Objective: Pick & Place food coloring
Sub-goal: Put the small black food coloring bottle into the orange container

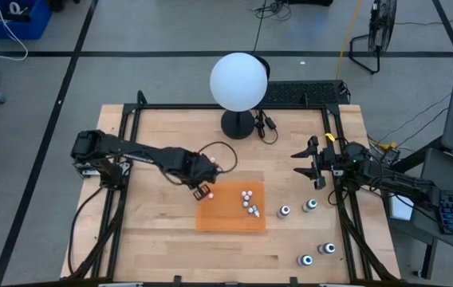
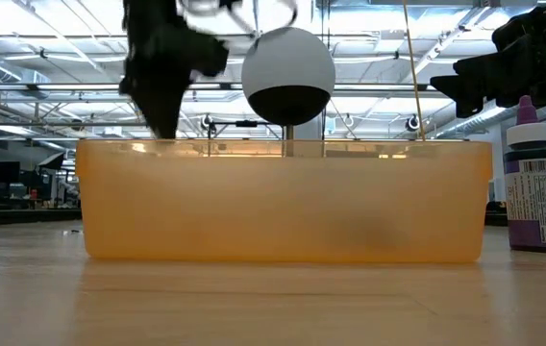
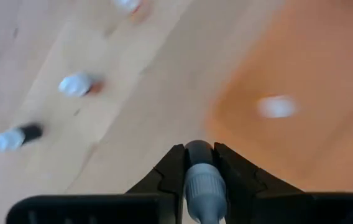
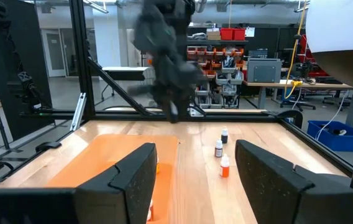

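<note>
High view, left of centre: the left pincer (image 1: 202, 190) is clamped on a small food coloring bottle (image 3: 202, 180) at the orange mat (image 1: 218, 215)'s upper-left corner; judged carrying, next lowering and release onto it. At right, the right pincer (image 1: 310, 167) waits parted, empty.

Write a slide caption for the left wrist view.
Left gripper shut on a small bottle beside the orange mat.

Globe lamp (image 1: 238, 81) blocks 12 o'clock; dark bottles (image 1: 307, 206) crowd 4 o'clock; bare table (image 1: 155, 227) at 8 o'clock free.
</note>
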You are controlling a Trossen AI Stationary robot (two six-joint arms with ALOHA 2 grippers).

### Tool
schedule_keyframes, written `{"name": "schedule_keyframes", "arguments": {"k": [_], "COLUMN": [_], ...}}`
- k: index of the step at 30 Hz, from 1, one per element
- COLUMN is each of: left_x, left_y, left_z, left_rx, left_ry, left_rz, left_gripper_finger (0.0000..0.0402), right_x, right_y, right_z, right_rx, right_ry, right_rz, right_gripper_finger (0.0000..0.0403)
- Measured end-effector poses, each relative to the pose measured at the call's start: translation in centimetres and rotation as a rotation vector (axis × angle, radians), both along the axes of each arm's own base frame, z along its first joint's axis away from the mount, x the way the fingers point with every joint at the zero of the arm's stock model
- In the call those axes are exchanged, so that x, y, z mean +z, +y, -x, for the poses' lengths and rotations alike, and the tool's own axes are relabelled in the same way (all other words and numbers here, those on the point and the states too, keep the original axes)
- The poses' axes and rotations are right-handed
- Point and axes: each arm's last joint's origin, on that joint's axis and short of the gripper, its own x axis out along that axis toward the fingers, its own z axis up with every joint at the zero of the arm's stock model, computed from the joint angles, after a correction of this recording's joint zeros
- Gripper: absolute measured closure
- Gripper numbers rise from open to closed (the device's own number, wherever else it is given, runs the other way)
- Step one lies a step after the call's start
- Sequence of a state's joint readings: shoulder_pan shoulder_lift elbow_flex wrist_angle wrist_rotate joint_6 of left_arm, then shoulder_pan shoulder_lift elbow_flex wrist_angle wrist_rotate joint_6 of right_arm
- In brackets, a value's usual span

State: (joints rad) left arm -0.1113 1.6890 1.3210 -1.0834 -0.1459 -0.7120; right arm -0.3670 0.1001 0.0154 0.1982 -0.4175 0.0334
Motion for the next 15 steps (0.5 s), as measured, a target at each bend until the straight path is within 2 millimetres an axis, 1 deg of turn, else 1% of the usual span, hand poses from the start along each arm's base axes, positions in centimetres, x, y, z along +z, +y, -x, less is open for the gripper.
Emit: {"name": "schedule_keyframes", "arguments": {"k": [3,7,10,15], "left_x": [1.8,2.6,2.3,-0.2], "left_y": [-2.1,-4.5,-5.6,-6.8], "left_z": [-0.7,-1.1,-1.0,-1.6], "left_rx": [-0.056,-0.153,-0.186,-0.191], "left_ry": [-0.089,-0.181,-0.196,-0.122], "left_rz": [-0.024,-0.019,-0.014,-0.041], "left_gripper_finger": [0.0332,0.0332,0.0332,0.0332], "right_x": [0.0,0.0,0.0,0.0], "right_y": [0.0,0.0,0.0,0.0], "right_z": [0.0,0.0,0.0,0.0], "right_rx": [0.0,0.0,0.0,0.0], "right_ry": [0.0,0.0,0.0,0.0], "right_rz": [0.0,0.0,0.0,0.0], "right_gripper_finger": [0.0193,0.0195,0.0196,0.0195]}}
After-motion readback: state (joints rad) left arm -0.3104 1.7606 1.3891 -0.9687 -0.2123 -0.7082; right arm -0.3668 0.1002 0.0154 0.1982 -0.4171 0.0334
